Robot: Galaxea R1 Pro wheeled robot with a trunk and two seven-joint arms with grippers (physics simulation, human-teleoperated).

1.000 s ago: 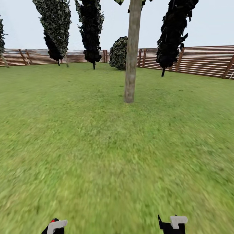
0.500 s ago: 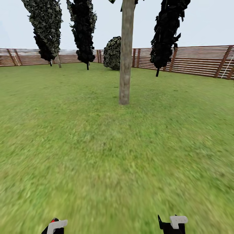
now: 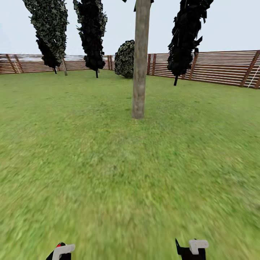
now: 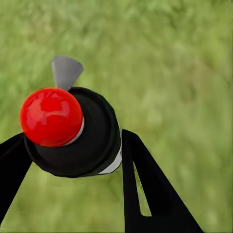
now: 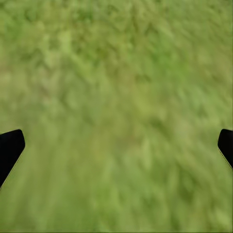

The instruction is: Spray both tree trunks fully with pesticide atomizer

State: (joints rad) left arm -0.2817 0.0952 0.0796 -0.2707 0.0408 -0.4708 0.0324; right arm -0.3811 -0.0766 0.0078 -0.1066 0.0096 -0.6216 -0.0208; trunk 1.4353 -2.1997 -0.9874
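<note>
One tree trunk, bare and grey-brown, rises from the lawn straight ahead of me, a few metres off. The pesticide atomizer is a small black bottle with a red round top. My left gripper is shut on it, one black finger on each side. In the head view the left gripper sits at the bottom edge with a bit of red beside it. My right gripper hangs open over grass with nothing between its fingers, and it also shows low in the head view. No pesticide is in view.
Green lawn stretches between me and the trunk. A brown slatted fence rings the far side. Dark narrow trees and a round bush stand near the fence behind the trunk.
The whole picture has shifted, so the camera moved: the trunk now stands slightly further left and a little nearer. Both grippers keep their place, with the atomizer still held.
</note>
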